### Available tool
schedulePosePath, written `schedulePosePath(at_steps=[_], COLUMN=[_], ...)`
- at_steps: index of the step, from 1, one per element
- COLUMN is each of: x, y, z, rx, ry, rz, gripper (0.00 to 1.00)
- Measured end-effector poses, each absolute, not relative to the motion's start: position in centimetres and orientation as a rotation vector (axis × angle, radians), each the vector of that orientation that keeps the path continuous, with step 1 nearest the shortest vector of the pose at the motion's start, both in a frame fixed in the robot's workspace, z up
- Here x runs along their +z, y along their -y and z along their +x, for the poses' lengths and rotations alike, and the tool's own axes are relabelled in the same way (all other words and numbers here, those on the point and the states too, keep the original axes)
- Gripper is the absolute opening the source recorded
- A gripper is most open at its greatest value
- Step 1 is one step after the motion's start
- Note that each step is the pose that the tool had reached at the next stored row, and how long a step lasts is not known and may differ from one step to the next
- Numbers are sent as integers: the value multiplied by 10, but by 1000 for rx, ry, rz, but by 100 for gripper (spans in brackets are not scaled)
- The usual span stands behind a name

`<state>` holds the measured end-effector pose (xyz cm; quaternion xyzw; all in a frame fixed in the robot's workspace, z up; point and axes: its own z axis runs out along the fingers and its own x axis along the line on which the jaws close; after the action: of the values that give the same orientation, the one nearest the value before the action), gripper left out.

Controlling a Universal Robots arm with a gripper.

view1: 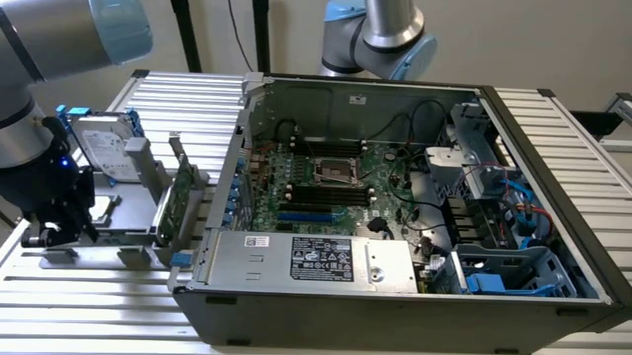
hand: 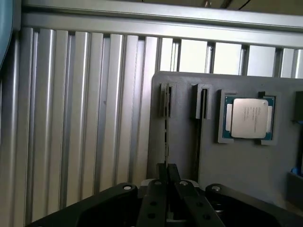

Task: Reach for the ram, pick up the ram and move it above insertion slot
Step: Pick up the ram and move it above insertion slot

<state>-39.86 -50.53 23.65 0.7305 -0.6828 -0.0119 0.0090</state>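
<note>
Pinching the ram (hand: 166, 132) edge-on at its near end, the gripper (hand: 166, 169) is closed.

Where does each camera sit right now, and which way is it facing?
Exterior view: off the arm, raised, looking down into the open computer case on the slatted table; the arm shows at the exterior view's left, over the grey holder.
Wrist view: on the wrist, looking down past the gripper, shut on the ram standing edge-on in the holder, a processor chip beside.
Shared: the grey holder and the slatted table.
</note>
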Motion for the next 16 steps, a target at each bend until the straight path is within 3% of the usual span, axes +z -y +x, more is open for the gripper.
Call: schedulePosePath(at_steps=[16], x=[297], y=[498], z=[-391], rx=[-39], ry=[2135], rz=[2279], gripper=[13])
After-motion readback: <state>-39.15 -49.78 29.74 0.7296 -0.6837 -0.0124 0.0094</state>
